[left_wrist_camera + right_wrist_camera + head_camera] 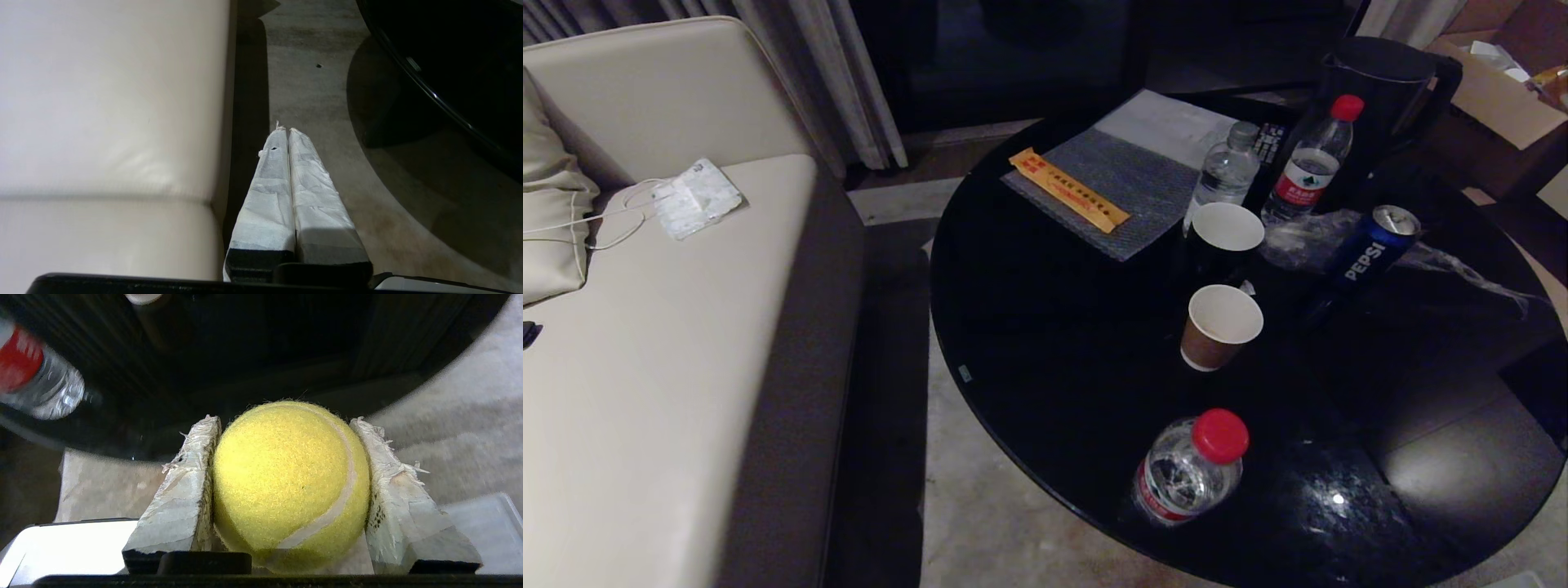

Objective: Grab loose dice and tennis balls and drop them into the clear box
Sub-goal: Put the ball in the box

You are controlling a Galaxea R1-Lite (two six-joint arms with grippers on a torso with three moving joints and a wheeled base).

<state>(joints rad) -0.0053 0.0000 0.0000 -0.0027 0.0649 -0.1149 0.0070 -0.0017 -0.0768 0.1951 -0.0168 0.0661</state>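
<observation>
A fuzzy yellow-green tennis ball [286, 477] fills the right wrist view, with my right gripper [284, 419] shut on it, one taped finger on each side. It hangs beside the rim of the black round table [229, 347], above pale carpet. A translucent plastic corner [486, 522] shows below the ball; I cannot tell whether it is the clear box. My left gripper [287, 130] is shut with nothing in it, over the floor between the sofa [110, 102] and the table. No dice show in any view. Neither arm is in the head view.
The black table [1045, 343] carries a red-capped water bottle [1188, 469] near its front edge, two paper cups [1221, 327], a Pepsi can [1372, 245], two more bottles [1307, 163], a grey mat [1119, 188] and a black kettle [1388, 82]. A cream sofa [662, 343] stands at the left.
</observation>
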